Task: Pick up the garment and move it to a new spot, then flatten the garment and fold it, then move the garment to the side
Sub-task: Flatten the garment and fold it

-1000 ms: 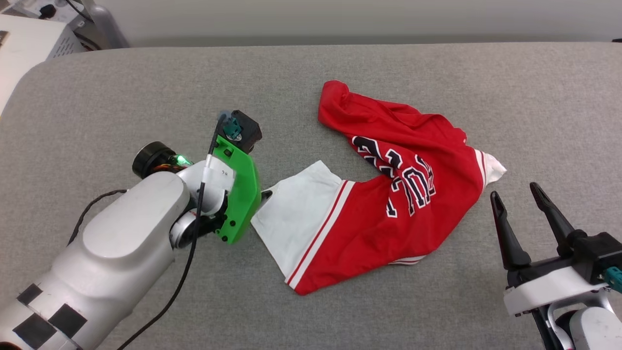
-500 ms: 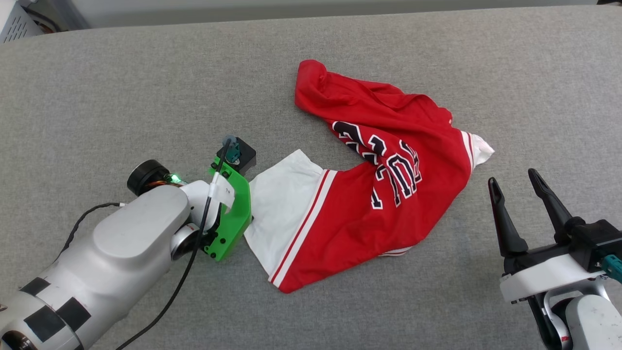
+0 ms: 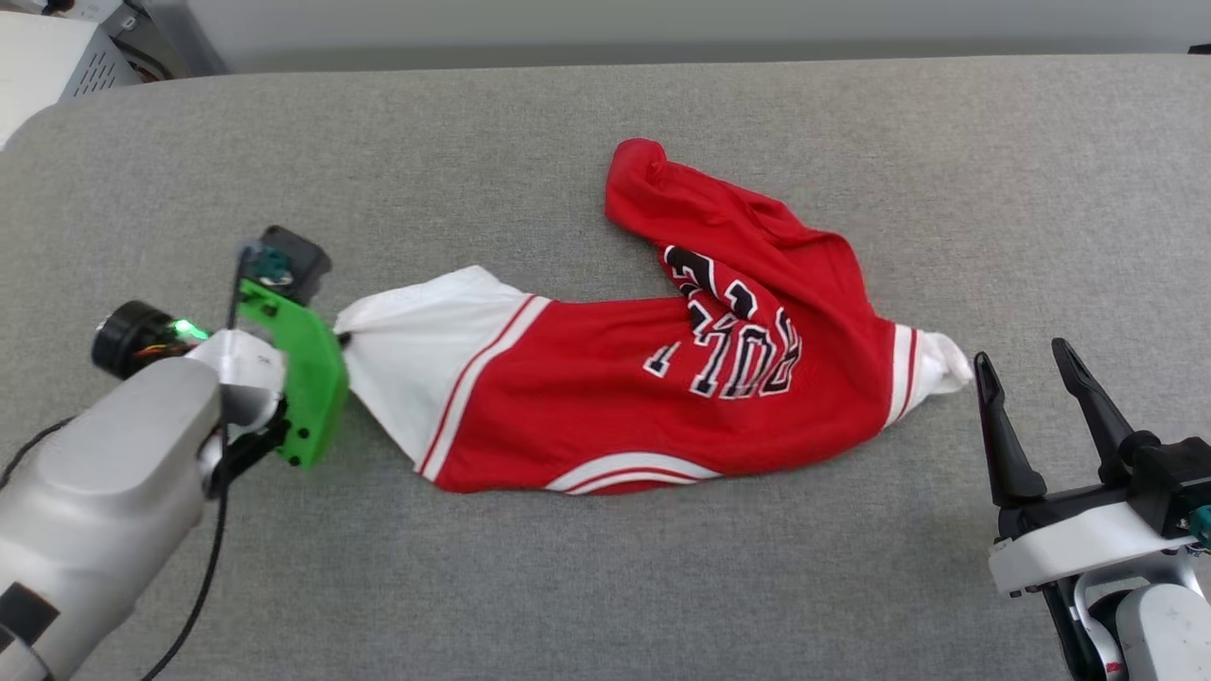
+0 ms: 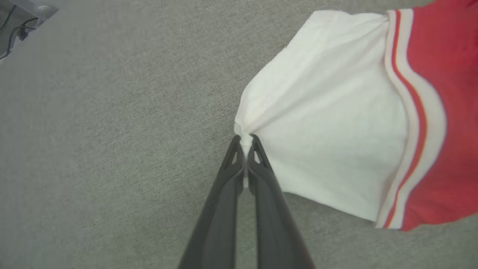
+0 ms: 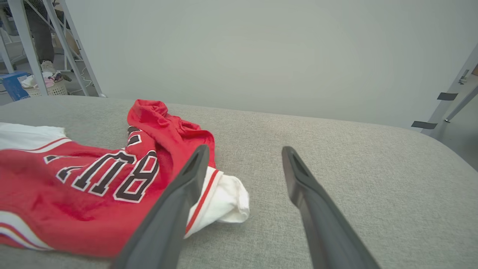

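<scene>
Stretched out since a second ago, the garment (image 3: 605,397) lies right of the left claw (image 4: 244,140), which is clamped on its white sleeve (drag underway). Right claw (image 3: 1023,351) stands apart beside the other sleeve. Flattening, folding and the side move are left.

One garment (image 3: 605,407), a red jersey T-shirt, on one grey cloth-covered table (image 3: 605,586). Two white sleeves: one sleeve (image 4: 321,112) pinched between the left gripper's (image 4: 245,139) jaws, the other sleeve (image 5: 227,201) just outside the right gripper's (image 3: 1023,353) spread jaws. Two grippers, each with two dark fingers (image 4: 224,209), four altogether. One patch of black lettering (image 3: 728,355) faces up.
</scene>
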`<state>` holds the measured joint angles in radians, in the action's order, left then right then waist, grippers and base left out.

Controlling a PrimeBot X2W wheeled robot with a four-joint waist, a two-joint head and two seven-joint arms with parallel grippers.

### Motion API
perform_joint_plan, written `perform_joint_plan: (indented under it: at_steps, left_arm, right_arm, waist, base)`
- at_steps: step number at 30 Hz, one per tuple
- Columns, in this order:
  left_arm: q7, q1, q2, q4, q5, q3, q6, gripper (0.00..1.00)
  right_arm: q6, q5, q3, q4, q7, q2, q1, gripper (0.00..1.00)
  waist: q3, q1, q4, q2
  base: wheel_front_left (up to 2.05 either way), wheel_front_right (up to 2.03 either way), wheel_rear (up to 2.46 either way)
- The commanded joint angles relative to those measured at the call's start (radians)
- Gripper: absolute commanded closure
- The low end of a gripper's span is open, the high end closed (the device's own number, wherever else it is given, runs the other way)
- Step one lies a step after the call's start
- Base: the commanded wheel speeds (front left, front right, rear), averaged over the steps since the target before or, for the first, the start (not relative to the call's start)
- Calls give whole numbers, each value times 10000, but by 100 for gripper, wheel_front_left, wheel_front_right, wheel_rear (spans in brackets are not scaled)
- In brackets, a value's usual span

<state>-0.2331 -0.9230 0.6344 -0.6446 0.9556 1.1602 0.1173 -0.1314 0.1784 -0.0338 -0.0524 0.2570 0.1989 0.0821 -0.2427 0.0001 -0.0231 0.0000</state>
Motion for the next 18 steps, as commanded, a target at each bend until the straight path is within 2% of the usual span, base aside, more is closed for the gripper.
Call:
perform_joint_plan:
  at_steps: [1,7,12,13,14,18]
  left_arm:
    - [165,268,191,-194,195,-127,-99,100]
    - [608,790,597,-1133,377,-292,-376,100]
    - [986,1291,372,-1793,670,-378,-327,100]
    - [1160,1359,272,-1901,707,-418,-342,65]
    - [1474,1386,195,-1981,669,-459,-395,0]
    - [3150,1448,-49,-2172,503,-775,-784,0]
  right_arm:
    - [7,-64,17,1,47,-17,-78,0]
    - [7,-56,8,-21,47,89,-116,0]
    - [7,-46,35,-66,47,119,-152,0]
    - [7,-39,43,-81,47,131,-164,0]
    - [7,-36,51,-77,47,164,-155,0]
    - [7,-10,129,56,47,433,-12,0]
  waist:
    - [57,-1,46,0]
    - [49,-1,-6,0]
    - [37,-1,-33,0]
    - [76,-1,-15,0]
    - [130,-1,11,0]
    - [449,-1,148,0]
  base:
    - [0,0,0]
    - [0,0,0]
    - [0,0,0]
    - [0,0,0]
    - [0,0,0]
    - [0,0,0]
